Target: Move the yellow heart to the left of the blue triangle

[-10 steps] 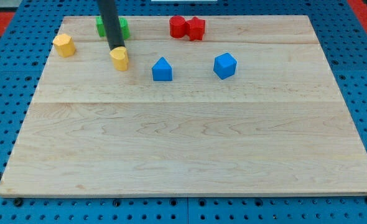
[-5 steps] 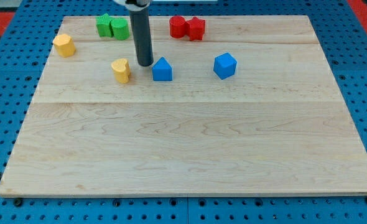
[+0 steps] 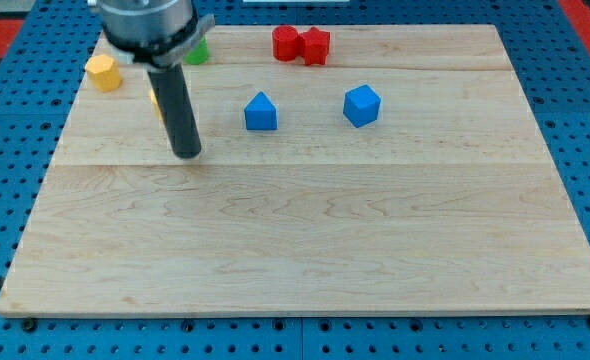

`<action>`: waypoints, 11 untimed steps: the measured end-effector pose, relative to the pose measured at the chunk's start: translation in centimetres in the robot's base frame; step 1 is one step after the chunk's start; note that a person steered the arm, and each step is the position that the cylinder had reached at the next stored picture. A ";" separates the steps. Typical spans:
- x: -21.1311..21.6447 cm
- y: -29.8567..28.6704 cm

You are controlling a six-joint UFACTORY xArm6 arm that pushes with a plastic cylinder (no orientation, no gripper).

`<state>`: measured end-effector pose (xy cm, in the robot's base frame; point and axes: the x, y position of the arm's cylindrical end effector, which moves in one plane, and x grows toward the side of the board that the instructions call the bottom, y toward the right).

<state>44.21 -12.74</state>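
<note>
The yellow heart (image 3: 155,99) is almost wholly hidden behind my rod; only a thin yellow sliver shows at the rod's left edge. The blue triangle (image 3: 261,111) sits to its right, well apart from it. My tip (image 3: 187,155) rests on the board, below the hidden heart and left of and below the blue triangle. It touches no block that I can see.
A yellow hexagon (image 3: 102,72) sits at the upper left. A green block (image 3: 197,51) is partly hidden behind the arm's head. Two red blocks (image 3: 287,42) (image 3: 316,46) touch each other at the top. A blue cube (image 3: 361,105) lies right of the triangle.
My tip has moved from between the heart and the triangle down and to the left. The heart now sits a little further left, hidden behind the rod. The triangle has not moved.
</note>
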 end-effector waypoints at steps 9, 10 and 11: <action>-0.3 -17.7; -8.6 -16.9; -14.3 -16.5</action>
<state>29.92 -29.21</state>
